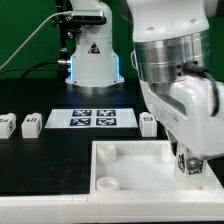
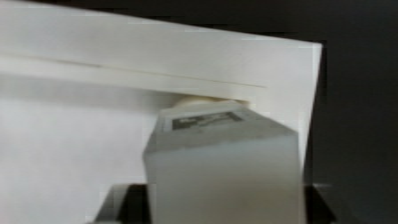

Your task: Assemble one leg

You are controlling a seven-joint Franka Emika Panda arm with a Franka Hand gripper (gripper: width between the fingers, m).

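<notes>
White leg (image 1: pixel 186 163) sitting clamped between the gripper (image 1: pixel 187 170) fingers (image 1: pixel 196 160), hanging upright at the tray-like piece's (image 1: pixel 130 165) corner on the exterior view's right

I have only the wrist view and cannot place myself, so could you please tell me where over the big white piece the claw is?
Observer: The claw holds the leg over the tray-like piece's end on the exterior view's right.
Operator: Thank you. Are other posts left loose?
Observer: Three spare legs stand on the table: two on the exterior view's left of the marker board, one on its right.
</notes>
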